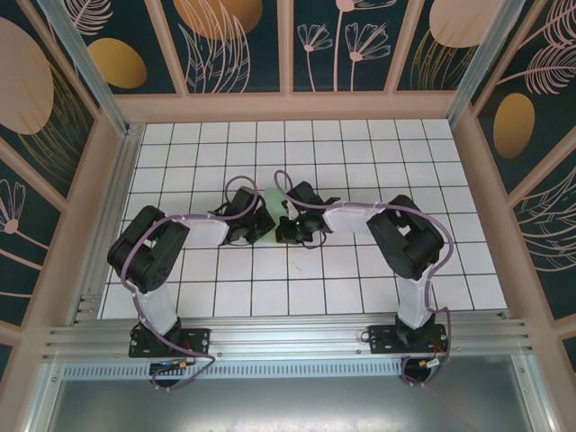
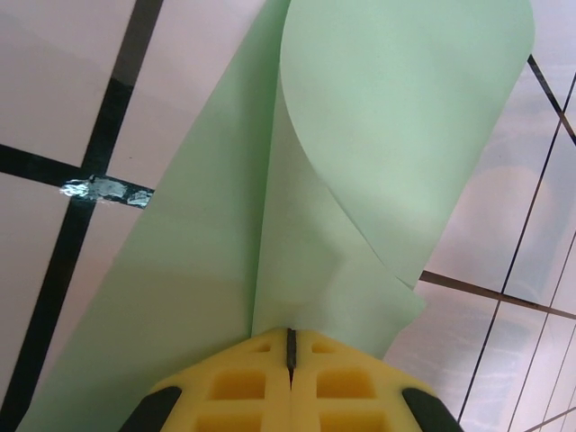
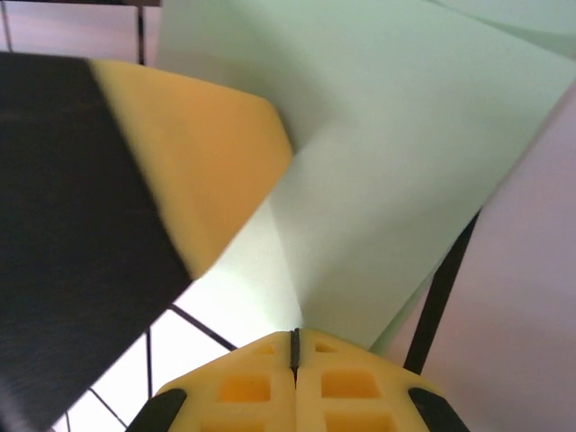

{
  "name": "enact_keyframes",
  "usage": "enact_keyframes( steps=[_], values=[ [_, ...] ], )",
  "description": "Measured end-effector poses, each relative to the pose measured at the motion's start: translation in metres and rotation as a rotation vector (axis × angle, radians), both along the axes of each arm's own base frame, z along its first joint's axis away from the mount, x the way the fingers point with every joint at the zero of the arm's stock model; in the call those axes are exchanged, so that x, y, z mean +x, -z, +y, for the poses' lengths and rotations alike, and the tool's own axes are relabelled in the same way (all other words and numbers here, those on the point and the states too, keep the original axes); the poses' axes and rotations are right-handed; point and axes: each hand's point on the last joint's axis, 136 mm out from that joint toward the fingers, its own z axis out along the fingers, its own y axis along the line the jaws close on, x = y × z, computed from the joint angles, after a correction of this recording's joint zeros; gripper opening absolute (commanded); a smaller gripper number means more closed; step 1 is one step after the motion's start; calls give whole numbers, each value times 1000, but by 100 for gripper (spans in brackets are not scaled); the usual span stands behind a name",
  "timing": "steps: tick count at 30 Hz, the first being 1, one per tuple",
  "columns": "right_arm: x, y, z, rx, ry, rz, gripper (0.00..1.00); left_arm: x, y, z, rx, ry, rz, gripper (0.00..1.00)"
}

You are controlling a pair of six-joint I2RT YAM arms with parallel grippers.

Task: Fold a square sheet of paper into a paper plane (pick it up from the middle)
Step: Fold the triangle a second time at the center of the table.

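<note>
The square sheet of paper [image 2: 387, 135] is pale mint green, lifted off the tiles and curled over on itself. My left gripper [image 2: 291, 346] is shut, its yellow fingertips pinching a fold of the sheet. My right gripper [image 3: 294, 346] is likewise shut on the sheet [image 3: 405, 162], close beside the left gripper's yellow finger [image 3: 207, 153]. From above, the left gripper [image 1: 263, 227] and right gripper [image 1: 283, 230] meet at the table's middle, with a sliver of the sheet [image 1: 271, 200] showing just behind them. No paper plane shape shows.
The white gridded tabletop [image 1: 360, 162] spreads around both arms. A scrap of shiny tape [image 2: 103, 189] lies on a black grid line left of the sheet. Decorated walls [image 1: 288, 54] enclose the back and sides; an aluminium rail [image 1: 288, 337] runs along the near edge.
</note>
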Motion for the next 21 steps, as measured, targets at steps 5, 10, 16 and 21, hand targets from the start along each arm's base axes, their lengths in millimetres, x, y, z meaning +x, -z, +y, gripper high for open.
enact_keyframes(
  steps=[5, 10, 16, 21],
  values=[
    [1, 2, -1, 0, 12, 12, 4, -1, -1, 2, -3, -11, 0, 0],
    [1, 3, -2, 3, 19, 25, 4, 0, -2, 8, 1, -28, -2, 4],
    [1, 4, -2, 3, 19, 29, 4, 14, -2, 32, 35, -104, -15, 8],
    [0, 3, -2, 5, 17, 32, 4, 21, -10, 33, 24, -101, -38, 12]
  ],
)
